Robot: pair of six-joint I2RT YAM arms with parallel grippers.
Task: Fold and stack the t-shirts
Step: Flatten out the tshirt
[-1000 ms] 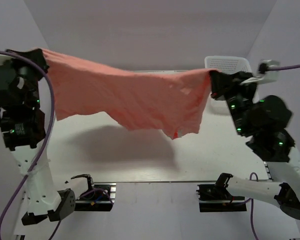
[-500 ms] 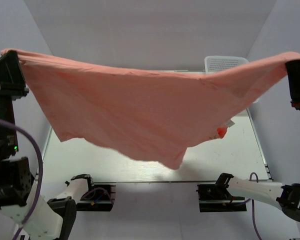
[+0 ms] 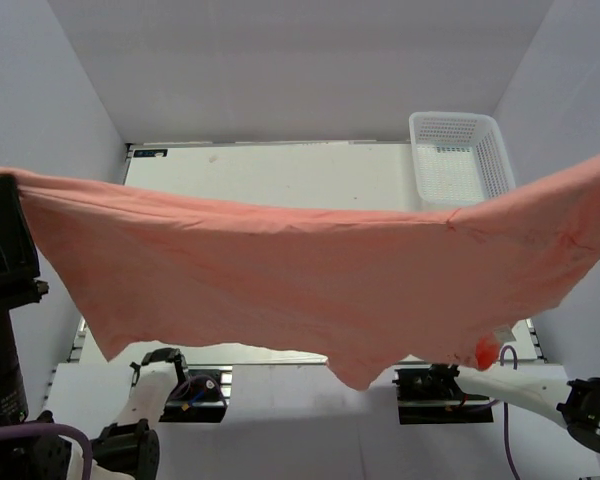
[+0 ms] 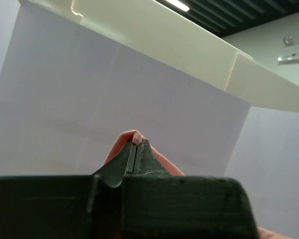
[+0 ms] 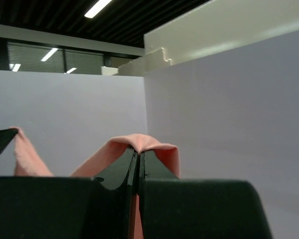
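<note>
While our left gripper point(image 4: 135, 148) and right gripper point(image 5: 139, 155) clamp shut on its ends, we hold the t-shirt point(image 3: 310, 290) stretched sideways above the counter point(image 3: 280, 180).

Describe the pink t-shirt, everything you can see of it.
The t-shirt is salmon-pink, plain soft cloth, no print. It hangs stretched wide in the air above the table, top edge sagging mid-span, lower edge uneven and dipping to a point. The left gripper and right gripper are each shut on one upper end. A small white tag shows lower right.
</note>
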